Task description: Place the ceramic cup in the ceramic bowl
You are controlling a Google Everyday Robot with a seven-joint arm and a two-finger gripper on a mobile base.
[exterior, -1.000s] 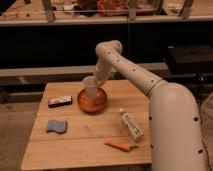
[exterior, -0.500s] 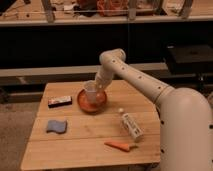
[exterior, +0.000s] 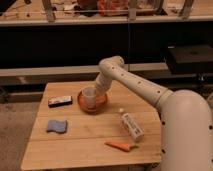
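Observation:
A pale ceramic cup (exterior: 90, 97) stands upright inside an orange-red ceramic bowl (exterior: 92, 103) at the back middle of the wooden table (exterior: 85, 140). My gripper (exterior: 99, 91) is at the end of the white arm, right beside the cup's right side and above the bowl. The arm covers the spot where the gripper meets the cup.
A dark flat packet (exterior: 60, 101) lies left of the bowl. A blue sponge (exterior: 56, 125) lies at the front left. A white bottle (exterior: 130, 125) lies on its side at the right, with a carrot (exterior: 120, 145) in front of it. Dark shelving stands behind.
The arm has swung down and left, and the cup has sunk lower into the bowl. The arm's body still fills about as much of the right side.

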